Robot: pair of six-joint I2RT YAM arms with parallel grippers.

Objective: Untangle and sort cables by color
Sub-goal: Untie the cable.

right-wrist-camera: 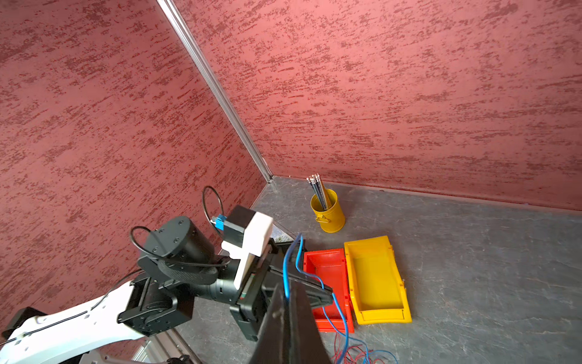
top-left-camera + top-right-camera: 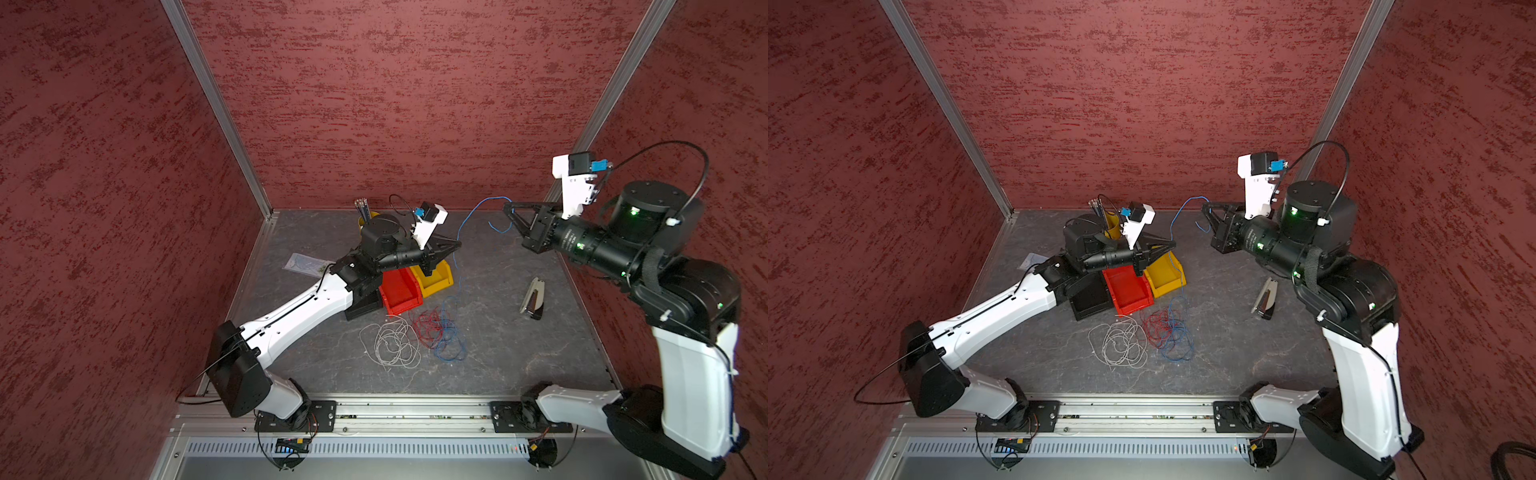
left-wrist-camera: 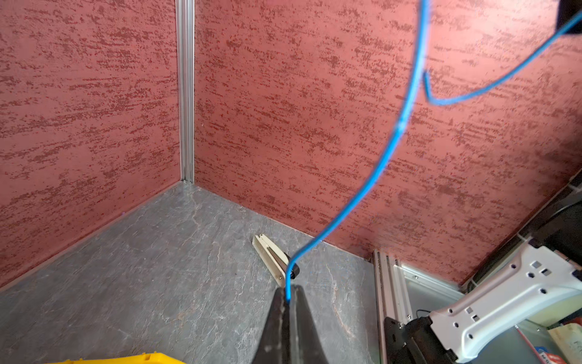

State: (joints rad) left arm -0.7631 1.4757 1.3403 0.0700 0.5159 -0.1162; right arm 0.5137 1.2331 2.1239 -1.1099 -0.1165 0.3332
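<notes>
Three open bins sit side by side just below the left gripper: a black bin, a red bin and a yellow bin. In the right wrist view the red and yellow ones show plain moulded floors. Behind that gripper's wrist, toward the back wall, a yellow cup holds a tilted bundle of grey pencils.

Both tools are raised above the table, jaws pressed together on one blue cable. The left gripper pinches it above the yellow bin's outer side. The right gripper pinches it higher up, near the free end, which hooks down just past its tips. Between the two the cable arches through the air. Below the left gripper it drops past the yellow bin into the heap on the table.

That heap lies on the base side of the left gripper, in front of the bins. The whitish-grey cables form a loose coil of their own, and beside it the red cables and blue loops are meshed together.

A cream-and-black hand tool lies below the right gripper, toward the right wall. The right gripper hangs near the back right corner post. Bare grey tabletop spreads beneath and between the grippers, bounded by red walls and the front rail.
</notes>
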